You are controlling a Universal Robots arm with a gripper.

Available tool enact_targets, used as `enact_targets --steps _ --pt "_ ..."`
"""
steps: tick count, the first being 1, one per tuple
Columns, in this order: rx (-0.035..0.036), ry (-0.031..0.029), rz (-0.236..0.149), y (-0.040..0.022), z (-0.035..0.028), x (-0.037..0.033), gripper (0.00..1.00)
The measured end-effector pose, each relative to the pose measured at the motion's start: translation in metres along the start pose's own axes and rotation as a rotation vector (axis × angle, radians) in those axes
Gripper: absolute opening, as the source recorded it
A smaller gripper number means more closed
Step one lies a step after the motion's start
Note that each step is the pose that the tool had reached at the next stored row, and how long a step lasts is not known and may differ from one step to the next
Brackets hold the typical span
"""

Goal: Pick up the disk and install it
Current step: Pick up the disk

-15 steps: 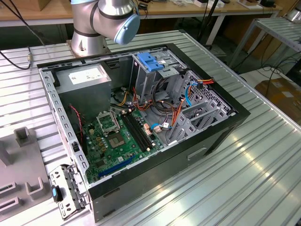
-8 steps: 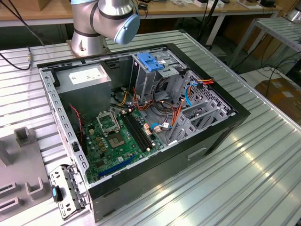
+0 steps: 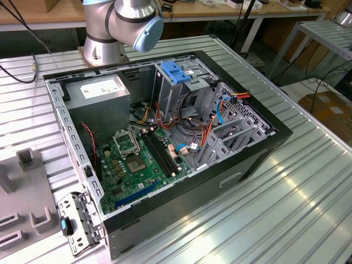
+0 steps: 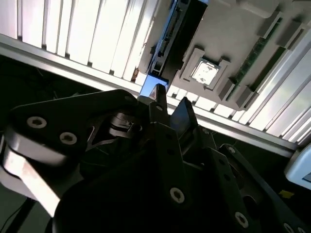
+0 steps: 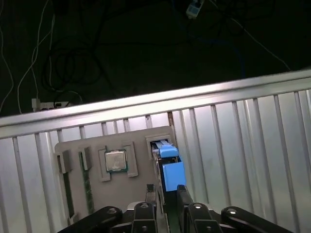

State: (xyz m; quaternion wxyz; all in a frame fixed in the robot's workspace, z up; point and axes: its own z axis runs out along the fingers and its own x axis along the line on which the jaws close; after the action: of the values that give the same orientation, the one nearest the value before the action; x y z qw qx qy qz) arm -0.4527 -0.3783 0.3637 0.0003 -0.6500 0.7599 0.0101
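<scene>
Ribbed table (image 5: 233, 126) w/ gripper (image 5: 166, 189) at disk (image 5: 172, 170)

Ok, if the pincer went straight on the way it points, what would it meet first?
Probably the disk, standing on edge in the grey holder; its blue rail lines up with the gap of the open pincer. Depth is unclear.

gleams as ribbed metal across the worktop (image 3: 286, 209); looks matt grey plastic on the holder (image 5: 138, 138), smooth blue plastic on the disk (image 5: 172, 177), matt black on the tool (image 5: 166, 191).
</scene>
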Motion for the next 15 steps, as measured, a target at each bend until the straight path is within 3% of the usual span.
enact_targets --steps 3,5,7,12,15 --pt "0.0004 0.0007 -0.048 0.0000 0.0010 0.0000 0.33" --pt "0.0015 0.0011 -0.094 0.0000 0.0019 0.0000 0.45" --pt "0.0037 0.0015 -0.143 -0.0001 0.0032 0.0001 0.45" --pt "0.0092 0.0020 -0.209 -0.0001 0.0059 0.0001 0.45" --pt "0.0157 0.0017 -0.223 0.0005 0.0087 -0.0001 0.45"
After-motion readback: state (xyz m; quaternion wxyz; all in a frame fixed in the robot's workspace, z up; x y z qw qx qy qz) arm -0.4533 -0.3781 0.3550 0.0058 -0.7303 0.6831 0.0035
